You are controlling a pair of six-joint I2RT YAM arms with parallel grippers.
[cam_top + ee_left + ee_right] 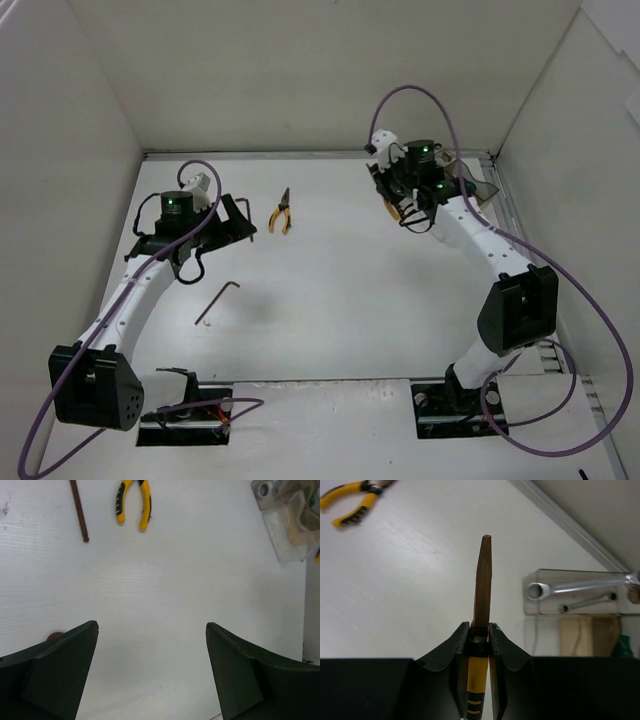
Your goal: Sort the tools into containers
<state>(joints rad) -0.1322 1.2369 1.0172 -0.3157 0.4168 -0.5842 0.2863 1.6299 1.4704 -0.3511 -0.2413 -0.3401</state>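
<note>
My right gripper (405, 212) is shut on a yellow-handled tool with a brown metal tip (482, 580), seen edge-on and held above the table just left of the clear smoky box (480, 188). In the right wrist view the box (542, 607) holds a large silver wrench (580, 586), a small wrench (587, 602) and something green (622, 647). Yellow-handled pliers (281, 213) lie at the back centre. My left gripper (235, 220) is open and empty, just left of them. An L-shaped hex key (216, 301) lies nearer the front left.
In the left wrist view a thin dark rod (79, 510) lies beside the pliers (132, 502), and the box (287, 540) shows at the top right. White walls enclose the table on three sides. Purple cables loop from both arms.
</note>
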